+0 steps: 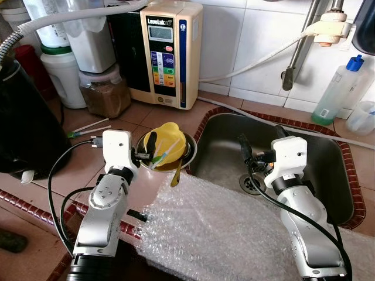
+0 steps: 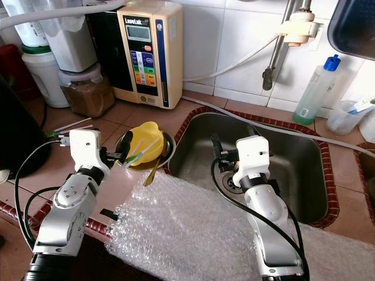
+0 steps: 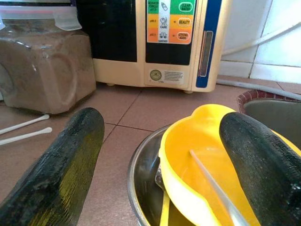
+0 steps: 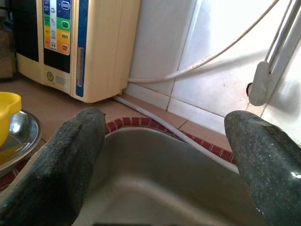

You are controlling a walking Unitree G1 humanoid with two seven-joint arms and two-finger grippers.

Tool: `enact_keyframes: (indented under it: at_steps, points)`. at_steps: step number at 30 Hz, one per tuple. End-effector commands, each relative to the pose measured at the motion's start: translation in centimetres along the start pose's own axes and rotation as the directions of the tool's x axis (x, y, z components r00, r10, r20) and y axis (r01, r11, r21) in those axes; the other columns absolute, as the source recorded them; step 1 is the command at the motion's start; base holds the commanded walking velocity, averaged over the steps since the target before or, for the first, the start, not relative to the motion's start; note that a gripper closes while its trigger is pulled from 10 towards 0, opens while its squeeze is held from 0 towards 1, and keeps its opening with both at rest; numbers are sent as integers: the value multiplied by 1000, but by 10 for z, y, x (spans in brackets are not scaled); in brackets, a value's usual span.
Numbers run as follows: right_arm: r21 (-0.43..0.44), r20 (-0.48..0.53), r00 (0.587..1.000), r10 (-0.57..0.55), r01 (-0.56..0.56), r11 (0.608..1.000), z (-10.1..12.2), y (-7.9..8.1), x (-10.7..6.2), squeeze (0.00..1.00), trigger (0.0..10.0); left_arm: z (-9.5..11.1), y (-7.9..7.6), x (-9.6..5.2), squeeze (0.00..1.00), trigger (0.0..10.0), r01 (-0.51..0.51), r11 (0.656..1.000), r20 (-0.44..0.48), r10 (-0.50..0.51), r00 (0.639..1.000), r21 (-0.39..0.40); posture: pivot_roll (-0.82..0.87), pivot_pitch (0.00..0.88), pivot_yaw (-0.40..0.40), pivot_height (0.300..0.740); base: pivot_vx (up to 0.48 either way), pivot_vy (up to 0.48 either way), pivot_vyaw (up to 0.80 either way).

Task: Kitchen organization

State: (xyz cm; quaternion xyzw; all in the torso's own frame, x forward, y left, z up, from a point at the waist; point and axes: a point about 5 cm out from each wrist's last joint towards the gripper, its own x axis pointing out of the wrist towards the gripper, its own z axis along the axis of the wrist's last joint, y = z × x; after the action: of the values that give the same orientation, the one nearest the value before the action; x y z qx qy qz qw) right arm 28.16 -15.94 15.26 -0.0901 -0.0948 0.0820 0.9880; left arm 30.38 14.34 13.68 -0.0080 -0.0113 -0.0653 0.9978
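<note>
Yellow cup (image 1: 167, 140) lying in steel bowl (image 1: 188, 153) on worktop (image 1: 135, 114), just beside sink (image 1: 328, 170) rim, approx centre of head view. Thin straw-like sticks (image 1: 166, 156) and a yellowish utensil (image 1: 176, 175) poking out of bowl toward 6 o'clock. Left gripper (image 1: 145, 153) right at the bowl, fingers (image 3: 70, 155) apart, one over the yellow cup, other outside bowl rim; nothing clamped yet. Judged early: no item visibly lifted or put away, bowl and contents not yet moved, grasp prob. next.

Right gripper (image 1: 249, 153) hanging over sink at 3 o'clock of bowl, fingers (image 4: 66, 160) wide apart, empty. Bubble wrap (image 1: 222, 228) spread at 6 o'clock, over worktop edge. Water machine (image 1: 167, 52) at 12 o'clock against tiles, jar w/ brown powder (image 1: 105, 91) at 10 o'clock, two cotton swabs (image 1: 91, 126) at 9 o'clock. Soap bottle (image 1: 334, 91) far at 2 o'clock.

Left wrist view: close look inside cup, a stick across it, machine buttons legible; head views too far for that. Right wrist view: hose (image 4: 188, 63) along tiles, sink back rim close up. Head views alone give drain (image 1: 253, 182), both arms, bubble wrap.
</note>
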Motion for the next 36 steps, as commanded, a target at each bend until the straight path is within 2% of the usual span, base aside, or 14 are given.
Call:
enact_keyframes:
  at_steps: [1,5,7,10,15,28,34,36]
  points:
    - [-4,2,1000,11,-11,1000,2,1,1,0,10000,-1,2,0,0,10000,-10,1000,-6,10,1000,9,0,0,22,740,0,0,0]
    - [9,-18,998,63,-63,998,-1,7,1,0,10000,-10,5,-1,0,10000,-15,999,-52,17,998,44,3,0,20,740,0,0,0]
    - [15,-25,996,81,-81,997,-3,10,0,0,10000,-12,5,-4,0,10000,11,999,-41,-9,999,39,4,0,19,740,0,0,0]
    - [22,-36,994,106,-105,994,-5,13,-2,0,10000,-11,4,-14,0,10000,78,995,26,-80,996,64,7,0,17,740,0,0,0]
    - [31,-36,989,146,-145,989,-5,17,-3,0,10000,-12,0,-17,0,10000,107,992,34,-110,993,67,5,0,17,740,0,0,0]
    - [19,-28,990,135,-135,991,-3,15,-4,0,10000,-5,5,-13,0,10000,48,997,74,-53,996,65,2,0,17,740,0,0,0]
    - [13,-15,993,120,-120,993,-1,13,-2,0,10000,6,10,-8,0,10000,-17,997,115,9,993,72,4,0,14,740,0,0,0]
    - [5,1,995,98,-98,995,2,9,-1,0,10000,18,8,-8,0,10000,-19,995,163,3,987,93,5,0,12,740,0,0,0]
